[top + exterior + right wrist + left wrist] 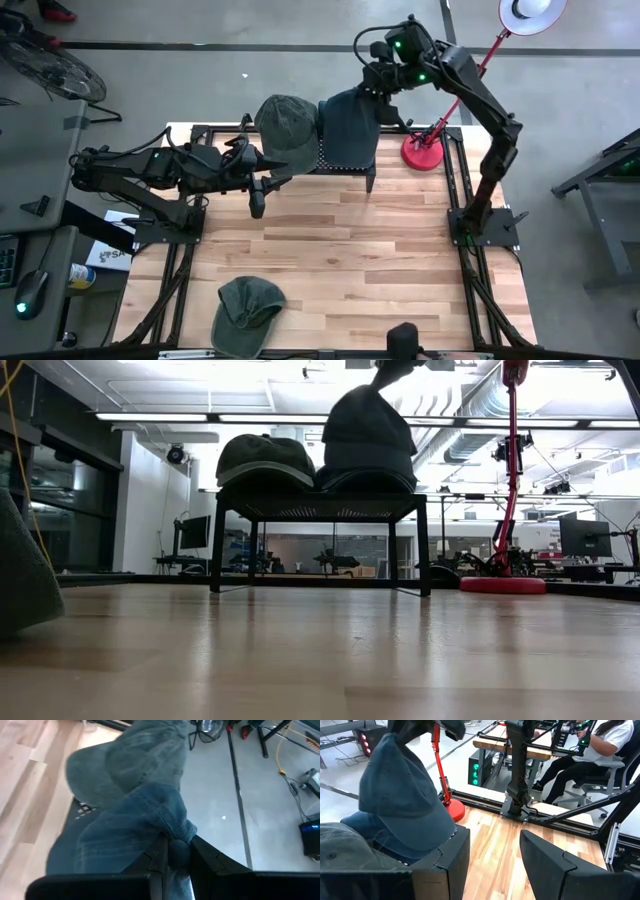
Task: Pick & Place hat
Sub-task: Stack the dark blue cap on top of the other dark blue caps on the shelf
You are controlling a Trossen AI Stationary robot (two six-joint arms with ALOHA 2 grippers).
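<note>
Right gripper is clenched on blue hat over small black rack, beside green hat. Left gripper has jaws released, just beside rack.

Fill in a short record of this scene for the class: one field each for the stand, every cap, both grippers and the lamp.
stand: small black table at the far side of the wooden tabletop
green cap: olive cap resting on the stand's left part
blue cap: denim cap on the stand's right part, beside the olive one
right gripper: shut on the denim cap's fabric
left gripper: open, empty, beside the stand
spare cap: second olive cap at the tabletop's near edge
lamp: red desk lamp right of the stand
</note>
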